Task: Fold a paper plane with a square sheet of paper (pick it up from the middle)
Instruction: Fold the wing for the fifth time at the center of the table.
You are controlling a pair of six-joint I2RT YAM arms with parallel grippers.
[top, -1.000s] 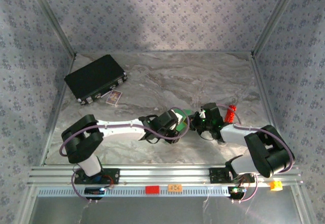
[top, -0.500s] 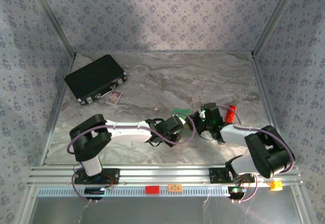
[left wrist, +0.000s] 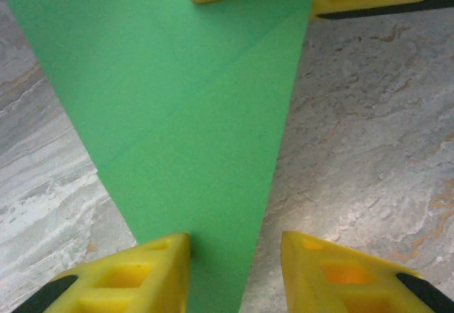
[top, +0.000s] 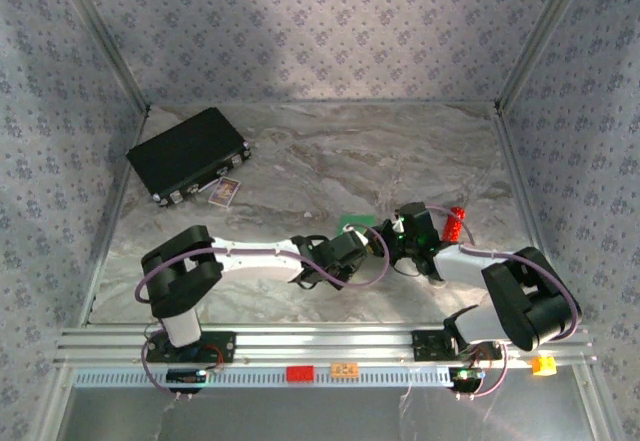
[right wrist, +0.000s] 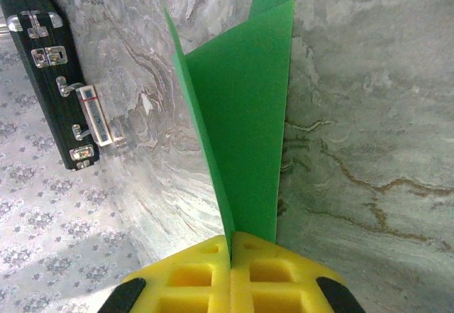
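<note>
Case (top: 188,153): black, rectangular, closed; lay at the far left of the table, metal latches along its near edge.
Card (top: 226,191): small, patterned; lay just beside the case's latched edge.
Cylinder (top: 456,223): small, red; stood right of centre.
Table (top: 330,151): grey marbled top.
Walls (top: 320,31): pale floral pattern on three sides.
Rail (top: 320,346): aluminium, along the near edge; red tag (top: 298,372) and orange tag (top: 345,369) side by side.

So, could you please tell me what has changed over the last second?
The left arm turned its gripper a little over the green paper; its jaws now stand open on either side of the paper's narrow end. The right arm stayed put, jaws shut on the paper, and the black case did not move.
</note>
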